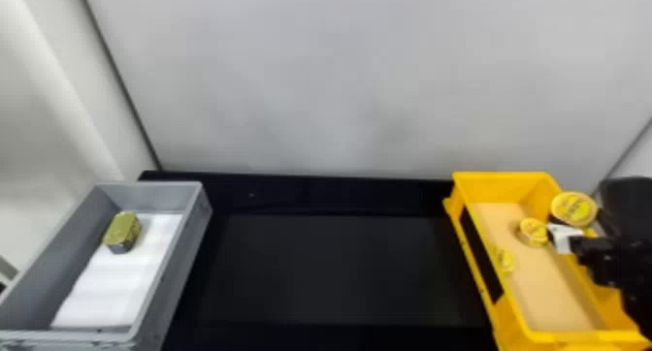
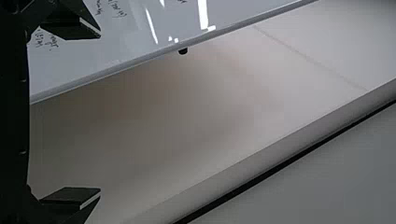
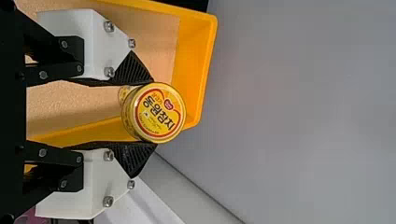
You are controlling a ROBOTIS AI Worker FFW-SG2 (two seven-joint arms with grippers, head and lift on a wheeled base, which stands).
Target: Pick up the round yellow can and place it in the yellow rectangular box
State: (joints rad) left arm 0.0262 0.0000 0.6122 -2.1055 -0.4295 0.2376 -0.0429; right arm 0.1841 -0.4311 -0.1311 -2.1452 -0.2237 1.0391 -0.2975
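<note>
Plainly, can (image 3: 160,113) between fingers (image 3: 133,70), right wrist view

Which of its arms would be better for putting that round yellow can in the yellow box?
Right, I'd say: the right gripper holds the can by the yellow box, while the left gripper is open and empty.

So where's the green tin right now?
In the head view, the green tin is on the left, inside the grey box, at the far end of the white sheet.
</note>
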